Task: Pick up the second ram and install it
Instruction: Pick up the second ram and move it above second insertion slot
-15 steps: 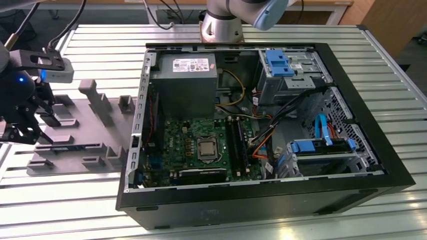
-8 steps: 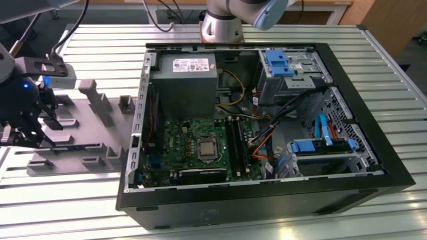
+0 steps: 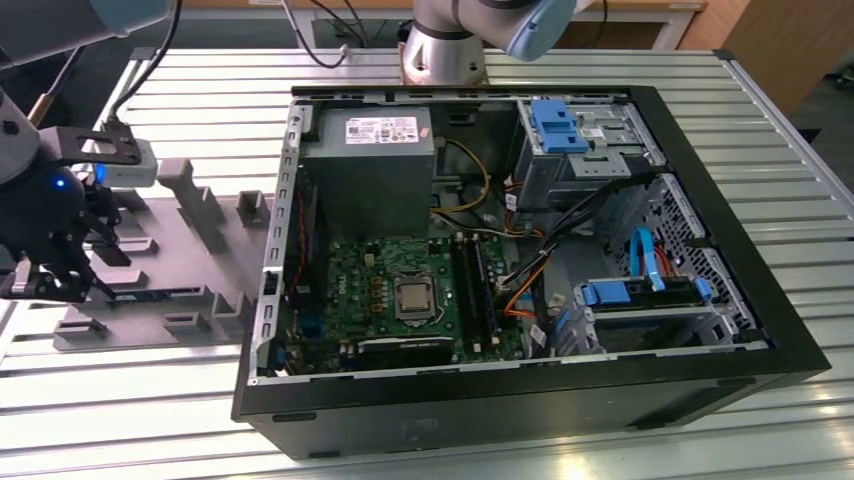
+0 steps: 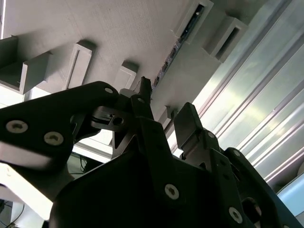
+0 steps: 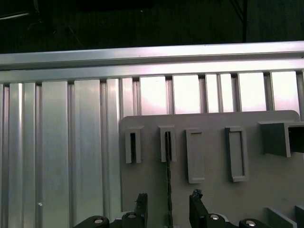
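**Open fingers (image 5: 141, 205) straddle the second ram (image 5: 168, 183)**

The fingers stand spread apart and hold nothing, one on each side of the second ram with a gap between. The ram stands on edge in a slot of the grey holder plate (image 5: 213, 199), which lies on the slatted metal counter (image 5: 57, 156). In the exterior view, the plate lies to the exterior view's left of the open computer case (image 3: 747, 330) and its motherboard (image 3: 380, 295).
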Robot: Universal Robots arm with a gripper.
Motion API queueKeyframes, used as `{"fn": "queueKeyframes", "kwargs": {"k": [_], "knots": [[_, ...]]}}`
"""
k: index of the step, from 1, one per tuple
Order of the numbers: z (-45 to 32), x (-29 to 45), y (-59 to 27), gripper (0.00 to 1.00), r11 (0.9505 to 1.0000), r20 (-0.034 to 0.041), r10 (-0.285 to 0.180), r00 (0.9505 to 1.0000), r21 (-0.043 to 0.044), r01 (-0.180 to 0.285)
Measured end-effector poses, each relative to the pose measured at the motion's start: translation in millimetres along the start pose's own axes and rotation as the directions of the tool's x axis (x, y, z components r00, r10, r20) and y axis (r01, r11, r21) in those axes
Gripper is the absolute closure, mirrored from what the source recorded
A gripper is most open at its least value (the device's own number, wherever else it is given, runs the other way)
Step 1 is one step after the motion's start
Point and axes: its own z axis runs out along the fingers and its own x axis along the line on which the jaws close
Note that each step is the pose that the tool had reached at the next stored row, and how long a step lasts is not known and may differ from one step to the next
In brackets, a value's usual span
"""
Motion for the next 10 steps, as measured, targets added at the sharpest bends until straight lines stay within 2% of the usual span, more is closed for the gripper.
{"fn": "queueKeyframes", "kwargs": {"k": [7,10], "knots": [[0.7,0.0,0.7,0.53,1.0000,0.0004,0.000,1.0000,0.0008,0.000],[4.0,0.2,2.0,0.53,1.0000,0.0005,0.000,1.0000,0.0014,0.000]]}}
